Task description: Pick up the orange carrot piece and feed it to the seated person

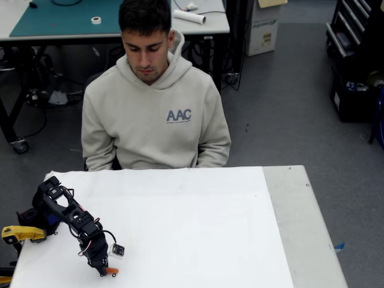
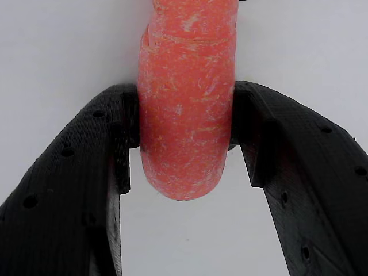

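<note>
At the desk's near-left corner your end effector pinches the orange carrot piece against the surface, so the grasp looks made; next, lift and carry it far across toward the seated person.

Carrot piece: bright orange, flecked with pale whitish streaks. Gripper: matte black, dotted with small round holes. Table: white top with a light grey strip along the right side in the fixed view. Seated person: light beige hoodie, blue "AAC" chest lettering, short dark hair.
</note>
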`<control>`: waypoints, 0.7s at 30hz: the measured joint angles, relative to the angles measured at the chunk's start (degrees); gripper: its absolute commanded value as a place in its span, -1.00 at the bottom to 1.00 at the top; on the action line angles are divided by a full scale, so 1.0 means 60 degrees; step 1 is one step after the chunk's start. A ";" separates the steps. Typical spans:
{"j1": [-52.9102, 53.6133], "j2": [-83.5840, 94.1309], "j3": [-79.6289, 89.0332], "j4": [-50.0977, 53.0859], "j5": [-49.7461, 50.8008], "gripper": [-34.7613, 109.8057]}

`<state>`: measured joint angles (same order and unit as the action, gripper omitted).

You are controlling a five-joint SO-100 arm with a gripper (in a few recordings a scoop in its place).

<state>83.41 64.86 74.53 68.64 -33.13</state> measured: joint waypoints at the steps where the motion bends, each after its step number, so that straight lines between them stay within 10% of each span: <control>1: 0.0000 0.0000 0.0000 0.0000 0.0000 -0.55; 21: -0.0381 0.0176 -0.1699 0.0000 -0.0835 -0.56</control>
<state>81.12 65.92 64.34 68.64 -38.14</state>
